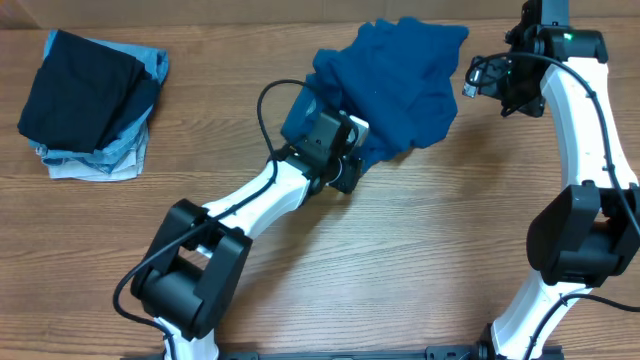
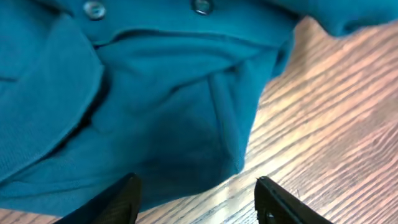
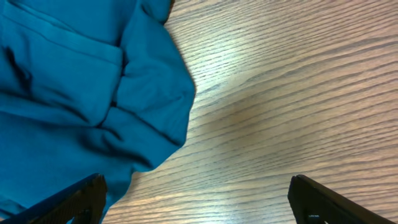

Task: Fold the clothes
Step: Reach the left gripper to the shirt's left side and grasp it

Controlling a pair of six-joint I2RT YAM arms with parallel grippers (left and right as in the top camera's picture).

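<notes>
A crumpled blue shirt [image 1: 395, 85] with small buttons lies at the back centre of the wooden table. My left gripper [image 1: 350, 165] is at the shirt's lower left edge. In the left wrist view its open fingers [image 2: 196, 196] sit just before the shirt's hem [image 2: 186, 124], holding nothing. My right gripper [image 1: 480, 75] hovers beside the shirt's right edge. In the right wrist view its fingers [image 3: 199, 196] are wide open over bare wood, with the shirt [image 3: 81, 93] to the left.
A stack of folded clothes [image 1: 92, 103], dark on top with light blue beneath, sits at the far left. Bare wood table [image 1: 420, 250] spreads across the front and right. Cables loop near the left arm [image 1: 265, 100].
</notes>
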